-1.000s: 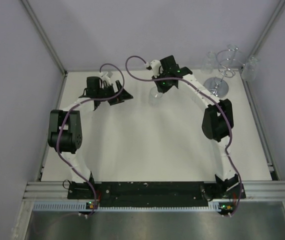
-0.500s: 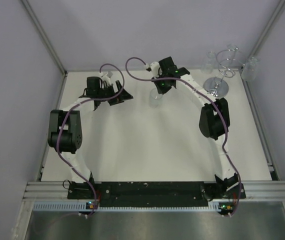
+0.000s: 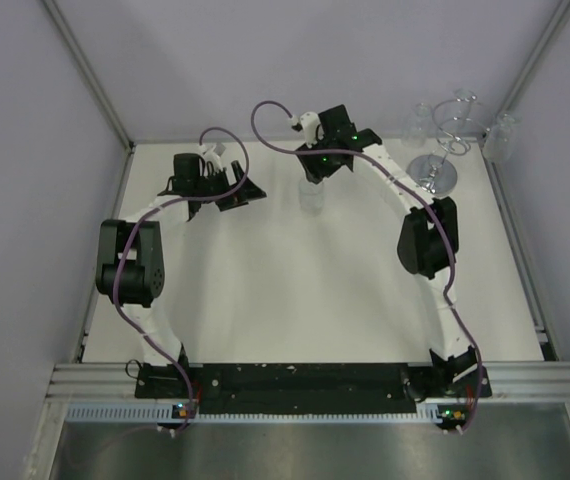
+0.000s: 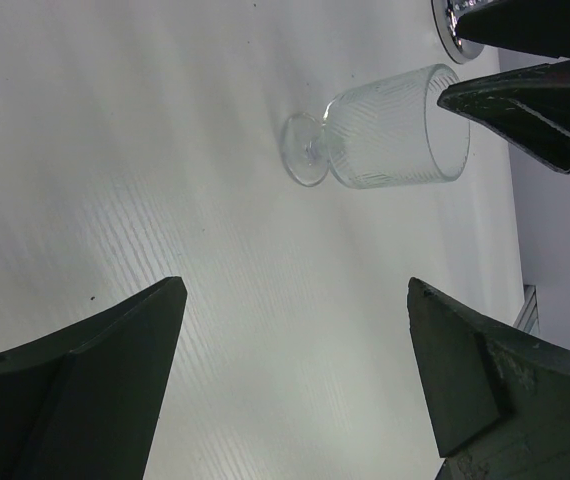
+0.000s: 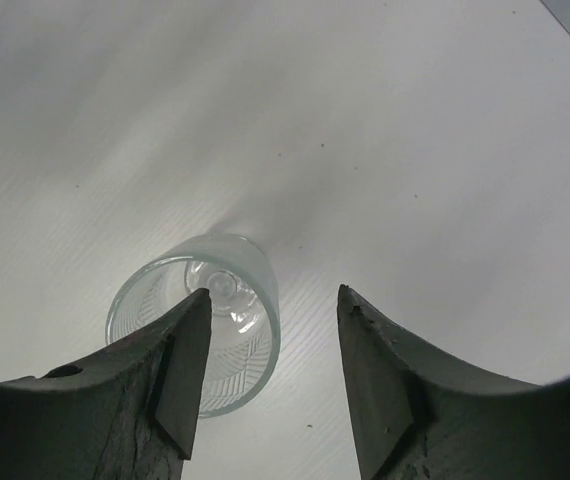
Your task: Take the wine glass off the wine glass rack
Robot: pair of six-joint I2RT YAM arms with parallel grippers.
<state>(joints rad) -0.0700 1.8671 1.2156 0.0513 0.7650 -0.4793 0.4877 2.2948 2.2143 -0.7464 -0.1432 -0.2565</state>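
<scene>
The wine glass (image 3: 312, 196) stands upright on the white surface (image 3: 265, 290), well apart from the wine glass rack (image 3: 451, 138) in the far R corner. The R end effector (image 3: 317, 172) hangs just over its rim, jaws wide apart, nothing gripped. In the R wrist view one finger (image 5: 180, 360) covers part of the rim, so contact can't be judged. The L end effector (image 3: 237, 190) is near the glass, also spread wide & empty. Clear glasses (image 3: 420, 120) on the rack are hard to make out vs. the pale lilac walls (image 3: 265, 60). The rack's base (image 3: 433, 172) is cut off in the L wrist view.
</scene>
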